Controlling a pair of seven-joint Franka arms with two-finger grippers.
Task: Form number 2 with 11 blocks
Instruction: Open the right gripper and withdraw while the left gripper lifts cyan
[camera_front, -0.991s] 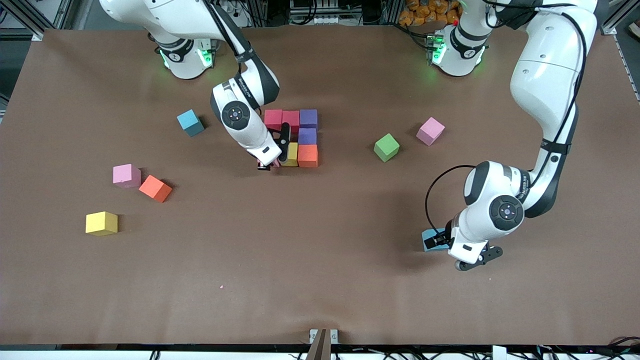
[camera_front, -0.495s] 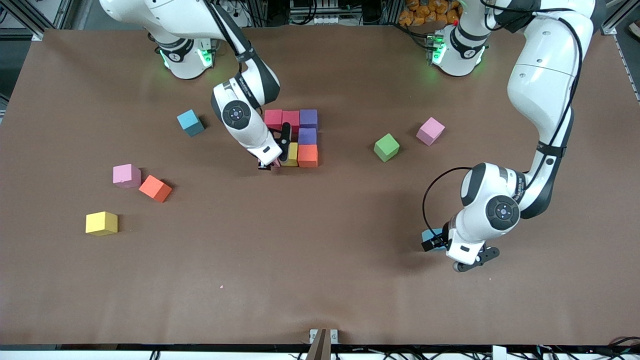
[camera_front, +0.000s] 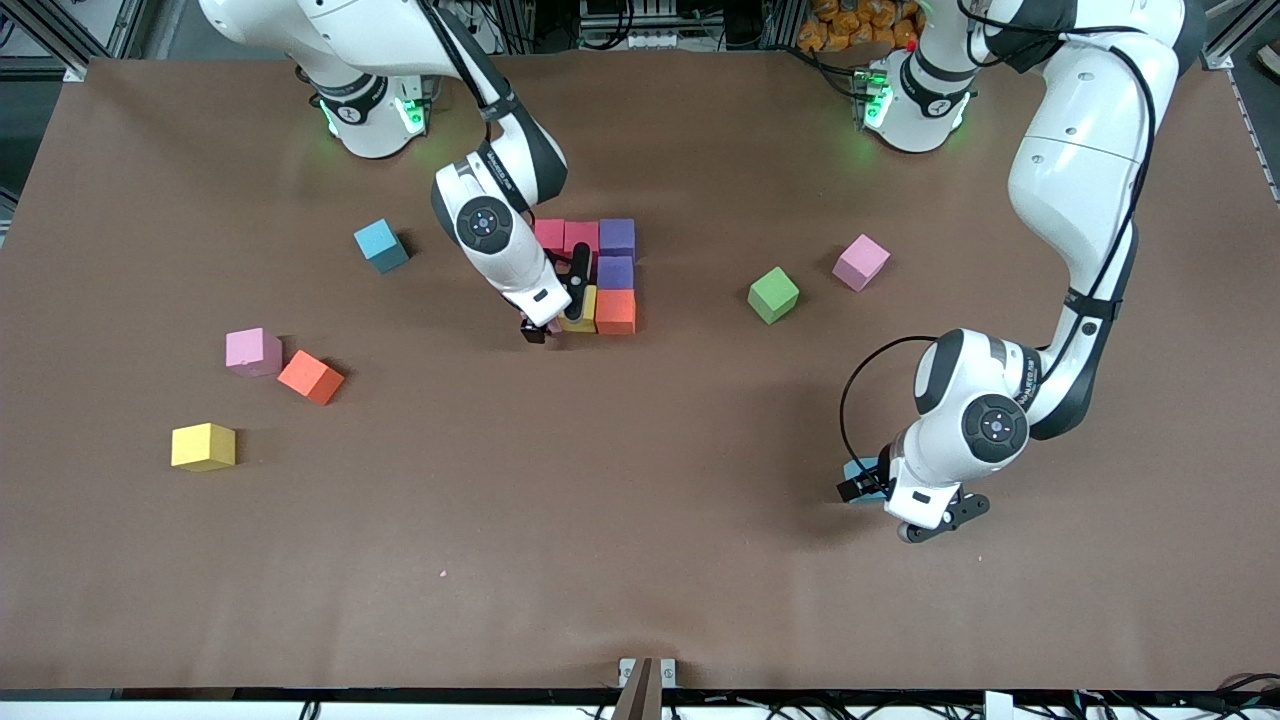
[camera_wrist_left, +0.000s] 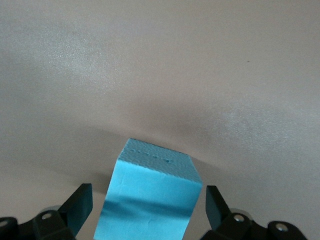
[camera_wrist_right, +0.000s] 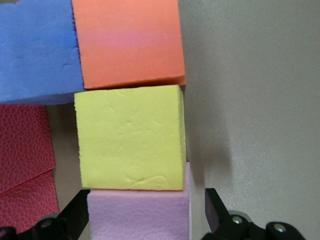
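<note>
Even overhead light, soft shadows

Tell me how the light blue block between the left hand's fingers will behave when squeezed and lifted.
The light blue block looks like matte, dimpled foam, so it probably gives a little under the pads and grips without slipping. It is likely light for its size. Its flat square faces suggest it won't roll, though an off-centre pinch by the open left hand might twist it.

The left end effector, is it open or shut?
Open: left end effector fingers stand apart from the light blue block between them.
</note>
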